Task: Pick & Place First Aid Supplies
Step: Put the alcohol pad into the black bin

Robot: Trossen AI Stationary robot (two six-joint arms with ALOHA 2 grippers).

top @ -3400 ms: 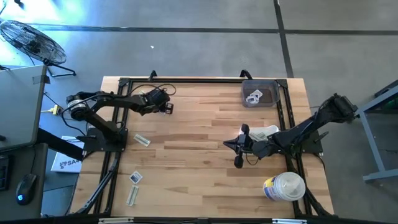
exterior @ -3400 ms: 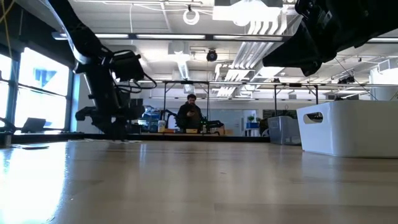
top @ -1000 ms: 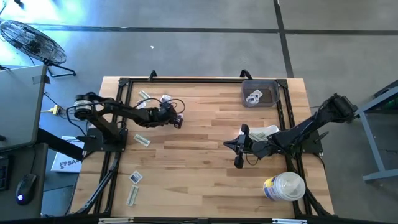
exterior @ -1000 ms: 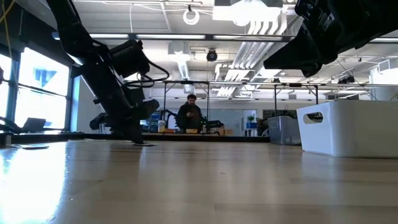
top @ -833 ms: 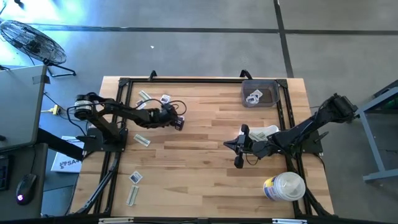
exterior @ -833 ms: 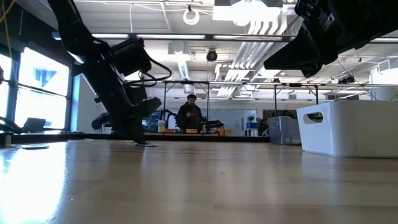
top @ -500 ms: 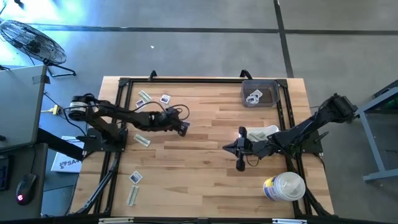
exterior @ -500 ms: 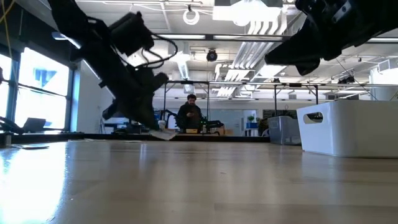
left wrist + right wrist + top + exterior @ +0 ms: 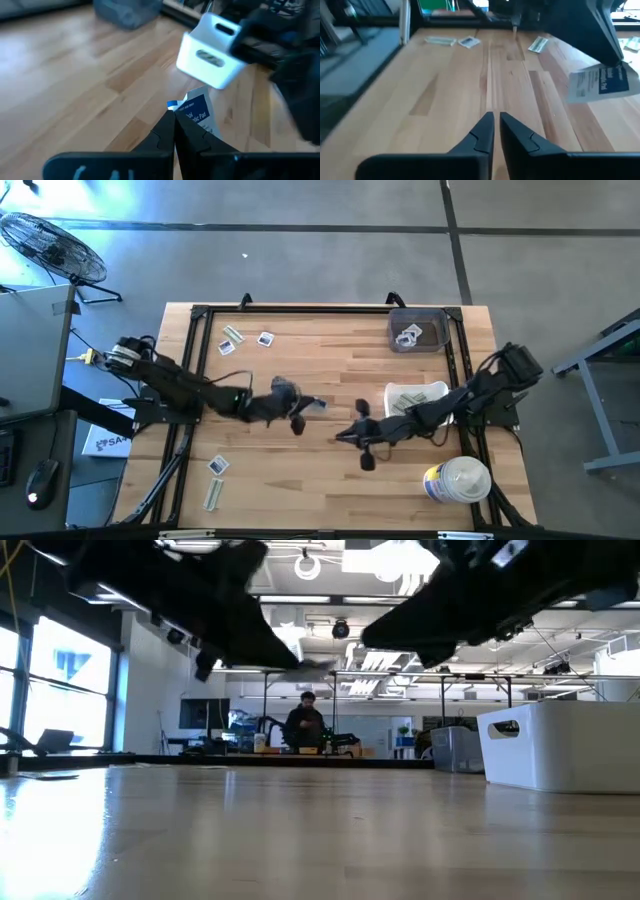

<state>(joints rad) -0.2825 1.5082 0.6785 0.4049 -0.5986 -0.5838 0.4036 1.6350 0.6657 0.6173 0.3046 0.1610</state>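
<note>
Pinching a sachet [image 9: 196,111], left gripper [image 9: 297,418] has swung to mid-table toward right gripper [image 9: 362,448]

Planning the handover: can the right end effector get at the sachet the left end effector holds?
Probably yes. The left end effector holds the sachet up over mid-table, and the right end effector sits close beside it, with bare table between them.
</note>
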